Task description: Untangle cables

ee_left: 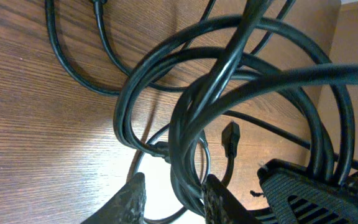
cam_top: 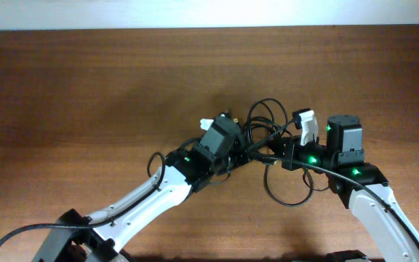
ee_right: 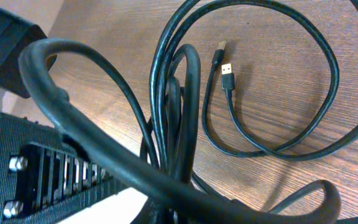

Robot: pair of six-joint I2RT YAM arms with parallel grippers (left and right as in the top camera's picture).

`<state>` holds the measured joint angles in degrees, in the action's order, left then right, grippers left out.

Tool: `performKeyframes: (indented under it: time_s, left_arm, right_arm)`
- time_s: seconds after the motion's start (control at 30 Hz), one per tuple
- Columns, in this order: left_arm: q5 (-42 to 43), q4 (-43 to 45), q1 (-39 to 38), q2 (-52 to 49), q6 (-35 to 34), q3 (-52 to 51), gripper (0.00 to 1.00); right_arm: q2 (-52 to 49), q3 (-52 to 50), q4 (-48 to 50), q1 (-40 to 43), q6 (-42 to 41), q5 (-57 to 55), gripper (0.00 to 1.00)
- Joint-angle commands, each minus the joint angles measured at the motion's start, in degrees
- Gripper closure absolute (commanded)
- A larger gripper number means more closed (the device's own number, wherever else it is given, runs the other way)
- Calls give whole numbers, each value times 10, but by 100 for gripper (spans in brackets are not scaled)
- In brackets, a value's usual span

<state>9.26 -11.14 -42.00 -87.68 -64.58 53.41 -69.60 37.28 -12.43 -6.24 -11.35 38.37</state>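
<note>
**Black cables bunched between two tools at mid-desk**

The brown wood-grain desk (cam_top: 86,87) lay bare on its left half. The white and black left arm (cam_top: 151,193) reached in from the near left corner toward the middle. Its left tool (cam_top: 240,148) sat at the left edge of the knot of thin black cables (cam_top: 257,133). In the left wrist view the tool (ee_left: 173,194) had its two fingers apart, with several strands of the cables (ee_left: 185,124) running down between them. The strands lay against one finger (ee_left: 219,202), and a gap showed beside the other finger (ee_left: 132,199), so nothing was clamped. A small black plug (ee_left: 230,138) hung on a thin strand just right of those strands, above the wood.

The cables formed overlapping loops at the centre of the desk. Some rose toward the far side, and one wide loop (cam_top: 289,198) lay on the near side, below the right tool.

The right tool (cam_top: 273,154) met the knot from the right, close to the left tool, with strands stretched between the two. Its jaws were together, clamped on a strand of the cables (ee_right: 185,93). In the right wrist view that strand curved past the ribbed pad (ee_right: 55,174). Farther right in that view, two gold-tipped flat plugs (ee_right: 227,67) lay side by side on the wood inside a loose loop. The right arm (cam_top: 377,211) ran off toward the near right corner.
</note>
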Motion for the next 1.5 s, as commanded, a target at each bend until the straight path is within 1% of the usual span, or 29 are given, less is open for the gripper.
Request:
performKeyframes:
  time_s: [0.0, 0.1, 0.17, 0.23, 0.33, 0.57, 0.8, 1.03, 1.37, 1.47]
  left_arm:
    - [-51, 2, -17, -5, -39, 5, 66]
    - [-70, 2, -22, -5, -49, 5, 67]
    - [-70, 2, -22, -5, -49, 5, 69]
    - [-70, 2, -22, -5, -49, 5, 72]
    - [-70, 2, -22, -5, -49, 5, 73]
    - [-85, 4, -26, -5, -49, 5, 71]
    - [-87, 10, -33, -5, -49, 5, 73]
    - [-108, 17, -53, -5, -49, 5, 71]
    - [-123, 17, -53, -21, -49, 5, 72]
    - [-120, 17, -52, -41, -80, 5, 72]
  right_arm:
    - [-2, 8, 2, 2, 4, -1, 96]
    - [-2, 8, 2, 2, 4, -1, 96]
    - [-2, 8, 2, 2, 4, -1, 96]
    - [-2, 8, 2, 2, 4, -1, 96]
    - [-2, 8, 2, 2, 4, -1, 96]
    - [-2, 8, 2, 2, 4, -1, 96]
    - [-2, 8, 2, 2, 4, -1, 96]
    - [-2, 8, 2, 2, 4, -1, 96]
    - [-2, 8, 2, 2, 4, -1, 96]
    - [-2, 8, 2, 2, 4, -1, 96]
